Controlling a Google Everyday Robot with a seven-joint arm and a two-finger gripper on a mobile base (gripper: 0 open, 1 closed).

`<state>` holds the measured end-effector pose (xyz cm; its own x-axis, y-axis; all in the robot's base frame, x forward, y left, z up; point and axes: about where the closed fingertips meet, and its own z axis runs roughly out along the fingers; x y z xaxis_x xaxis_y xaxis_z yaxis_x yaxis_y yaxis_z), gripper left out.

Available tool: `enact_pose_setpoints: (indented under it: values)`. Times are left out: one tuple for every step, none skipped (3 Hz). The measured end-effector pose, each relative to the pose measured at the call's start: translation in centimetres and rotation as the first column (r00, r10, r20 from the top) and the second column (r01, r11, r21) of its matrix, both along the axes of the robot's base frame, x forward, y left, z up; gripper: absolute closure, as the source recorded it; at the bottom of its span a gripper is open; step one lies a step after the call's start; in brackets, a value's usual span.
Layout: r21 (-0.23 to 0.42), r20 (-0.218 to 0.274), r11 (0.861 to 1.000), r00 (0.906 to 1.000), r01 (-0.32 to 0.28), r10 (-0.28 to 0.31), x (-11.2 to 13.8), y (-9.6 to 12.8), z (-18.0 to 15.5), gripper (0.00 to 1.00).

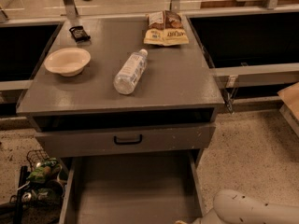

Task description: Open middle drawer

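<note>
The top drawer point(84, 143) is the wide grey front just under the cabinet top, with a small black loop handle point(127, 139) at its centre. It stands pushed in, or nearly so, under a dark gap point(121, 119). Below it the larger grey middle drawer point(135, 190) is pulled out toward me and shows a plain grey inside. My white arm point(254, 209) comes in at the bottom right. The gripper point(183, 221) barely shows at the bottom edge, over the front right of the pulled-out drawer, well below the handle.
On the cabinet top point(177, 78) lie a clear plastic bottle point(130, 72) on its side, a cream bowl point(67, 61), a snack bag point(165, 28) and a small dark packet point(79, 32). Cables and clutter point(39, 181) lie on the floor at the left. Dark bins flank the cabinet.
</note>
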<state>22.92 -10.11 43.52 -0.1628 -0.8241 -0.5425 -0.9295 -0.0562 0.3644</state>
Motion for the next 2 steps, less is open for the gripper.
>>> enact_pose_setpoints:
  values:
    - [0.006, -0.014, 1.000, 0.9998, -0.015, 0.015, -1.23, -0.50, 0.25, 0.00]
    - [0.007, -0.018, 1.000, 0.9997, -0.018, 0.018, -1.69, -0.71, 0.35, 0.00]
